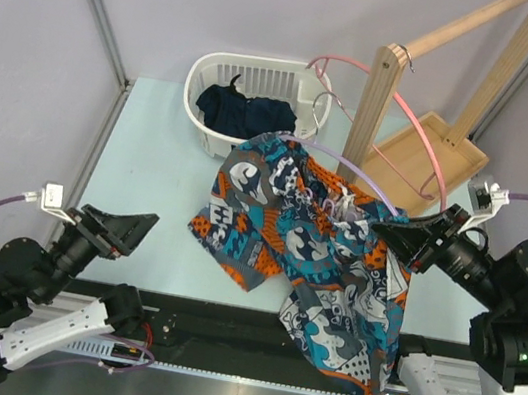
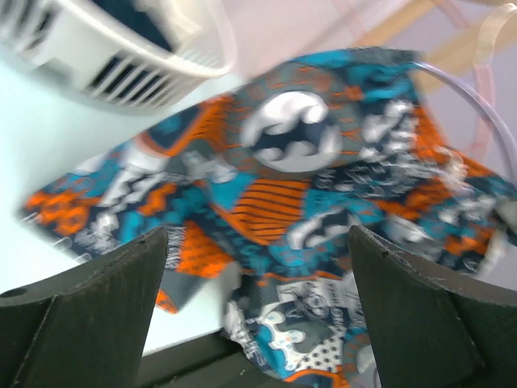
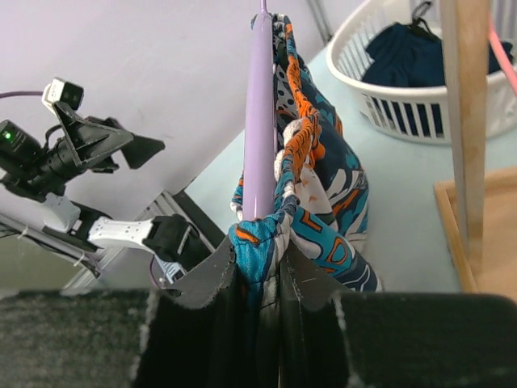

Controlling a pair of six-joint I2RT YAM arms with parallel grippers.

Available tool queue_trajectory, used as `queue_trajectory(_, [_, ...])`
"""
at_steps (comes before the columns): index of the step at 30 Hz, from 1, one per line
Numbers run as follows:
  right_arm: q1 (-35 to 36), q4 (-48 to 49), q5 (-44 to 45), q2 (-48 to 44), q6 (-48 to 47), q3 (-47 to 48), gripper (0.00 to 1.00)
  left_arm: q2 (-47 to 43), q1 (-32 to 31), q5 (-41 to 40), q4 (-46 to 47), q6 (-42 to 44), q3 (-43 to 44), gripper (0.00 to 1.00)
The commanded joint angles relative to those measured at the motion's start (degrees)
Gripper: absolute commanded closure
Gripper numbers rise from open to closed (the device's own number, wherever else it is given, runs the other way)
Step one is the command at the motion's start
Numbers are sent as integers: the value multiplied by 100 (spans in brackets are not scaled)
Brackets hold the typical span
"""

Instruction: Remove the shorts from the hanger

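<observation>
The shorts (image 1: 318, 237), in a teal, orange, white and black print, hang on the lavender hanger (image 1: 350, 167). One end hangs in the air above the table and a leg trails over the near edge. My right gripper (image 1: 391, 235) is shut on a fold of the shorts (image 3: 323, 162) wrapped over the end of the hanger's bar (image 3: 260, 121), and holds that end up. My left gripper (image 1: 133, 228) is open and empty, left of the shorts and apart from them. In the left wrist view the shorts (image 2: 307, 162) lie beyond the open gripper (image 2: 258, 307).
A white laundry basket (image 1: 209, 72) with a dark navy garment (image 1: 243, 113) stands at the back. A wooden rack (image 1: 373, 104) with a pink hanger (image 1: 419, 128) stands at the back right on its wooden base (image 1: 423, 158), close behind the shorts.
</observation>
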Motion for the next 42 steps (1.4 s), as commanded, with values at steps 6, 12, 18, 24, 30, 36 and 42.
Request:
queue_trajectory(6, [-5,2350,-1593,848,395,222,100,2194,-27,2465,2707,2655,1720,3])
queue_trajectory(12, [12,3317,-2579,1360,887,222,100,4260,-18,2301,1813,3412,3812,4])
queue_trajectory(18, [117,3432,-2932,1527,915,213,100,5272,-18,2204,1407,3545,4634,7])
queue_trajectory(24, [408,3256,-3020,1615,660,222,100,5579,52,2124,1548,3422,4730,14])
queue_trajectory(30, [531,3353,-3064,1685,668,222,100,5738,245,2247,1610,3299,4616,47])
queue_trajectory(36, [549,3108,-2705,1756,494,222,73,5599,290,1554,1714,3483,4397,100])
queue_trajectory(42, [820,1904,-826,1764,448,222,18,4931,307,130,2390,3633,3747,99])
